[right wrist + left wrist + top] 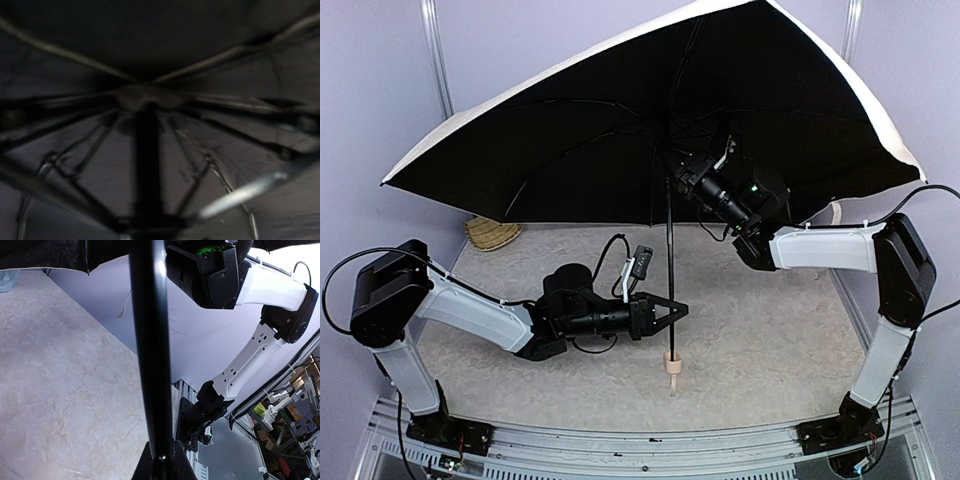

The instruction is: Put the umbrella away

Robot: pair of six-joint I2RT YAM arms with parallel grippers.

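left hand [676, 310] low, level, pinching umbrella shaft [669, 255] | right hand [682, 172] raised under canopy [600, 120], grip unclear

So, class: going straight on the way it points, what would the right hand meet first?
Probably the umbrella's shaft, just below where the ribs meet under the canopy; the right hand points across it. The view is blurred, so depth is uncertain.
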